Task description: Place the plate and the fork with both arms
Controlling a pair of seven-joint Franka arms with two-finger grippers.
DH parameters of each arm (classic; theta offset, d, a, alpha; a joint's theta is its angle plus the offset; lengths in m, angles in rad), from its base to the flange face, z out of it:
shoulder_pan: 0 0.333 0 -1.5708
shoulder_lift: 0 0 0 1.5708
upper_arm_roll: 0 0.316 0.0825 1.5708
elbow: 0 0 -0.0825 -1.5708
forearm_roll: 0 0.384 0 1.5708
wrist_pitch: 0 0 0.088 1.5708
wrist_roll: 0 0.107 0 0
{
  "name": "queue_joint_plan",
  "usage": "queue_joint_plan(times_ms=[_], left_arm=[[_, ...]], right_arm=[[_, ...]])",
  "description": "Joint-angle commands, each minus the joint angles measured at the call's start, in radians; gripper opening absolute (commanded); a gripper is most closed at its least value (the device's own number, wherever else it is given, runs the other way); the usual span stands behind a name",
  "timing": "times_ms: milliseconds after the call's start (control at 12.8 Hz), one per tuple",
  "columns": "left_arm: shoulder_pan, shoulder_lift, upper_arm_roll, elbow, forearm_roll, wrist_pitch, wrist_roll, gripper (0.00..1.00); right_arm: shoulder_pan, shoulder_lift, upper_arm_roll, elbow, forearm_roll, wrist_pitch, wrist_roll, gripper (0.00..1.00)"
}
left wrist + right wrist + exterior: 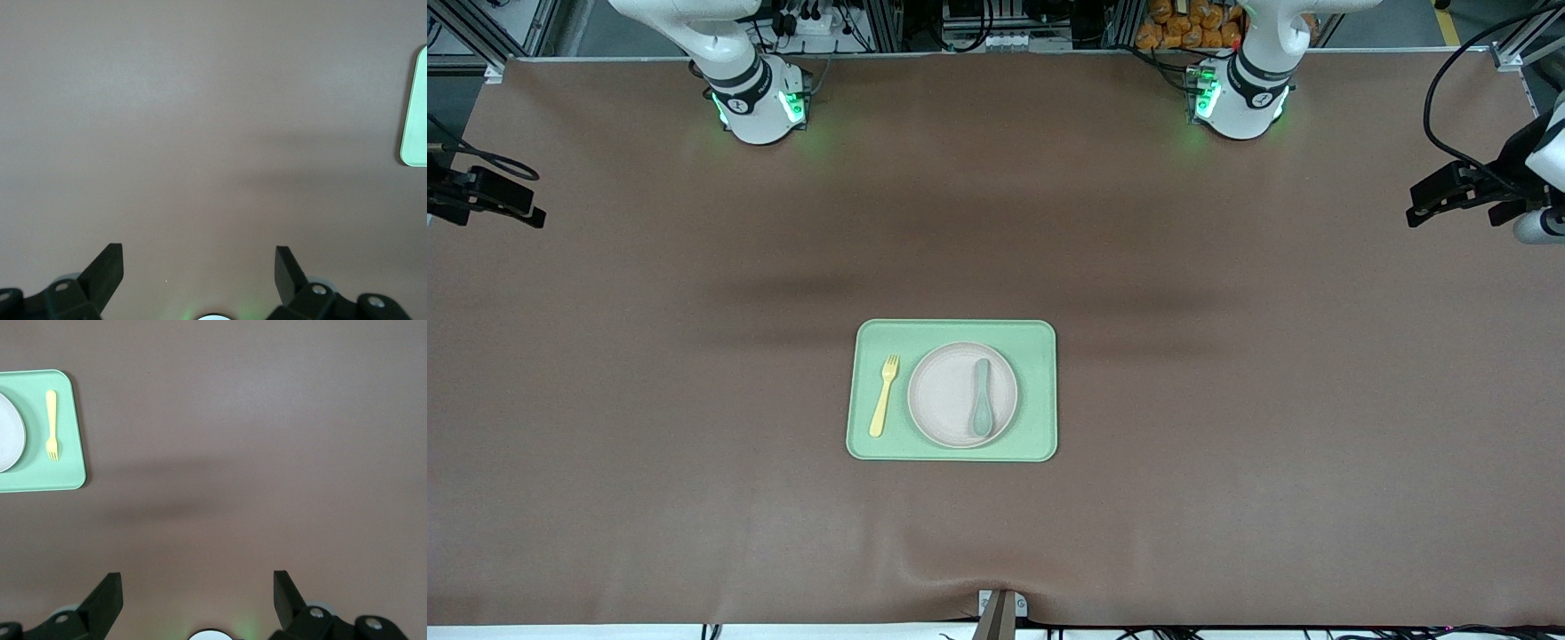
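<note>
The off-white plate [947, 396] lies in the middle of a light green tray [1040, 391], with a grey-green spoon [982, 397] resting on it. The pale yellow fork [884, 396] lies on the tray beside the plate, toward the right arm's end. My left gripper [199, 248] hangs open and empty over bare brown table; only the tray's edge [417, 107] shows in its view. My right gripper [197, 575] is also open and empty over bare table, and its view shows the tray [40, 463], the fork [51, 425] and part of the plate [8, 433]. Both grippers show in the front view.
The two arm bases [756, 102] [1240, 98] glow green along the table's edge farthest from the front camera. My black grippers reach in at both ends of the table [489, 196] [1467, 191]. A small bracket [1000, 609] sits at the nearest edge.
</note>
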Motion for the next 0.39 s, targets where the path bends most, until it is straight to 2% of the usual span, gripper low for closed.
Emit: queue_joint_plan(times_ms=[0,312], left_arm=[[0.004,0.0,-0.002,0.001,-0.011,0.007,-0.001,1.0],[0.004,0.0,-0.002,0.001,-0.011,0.007,0.001,1.0]], right_arm=[[-0.017,-0.019,0.026,-0.002,-0.019,-0.007,0.014,1.0],[-0.02,-0.017,0.024,0.006,-0.019,-0.006,0.011,1.0]])
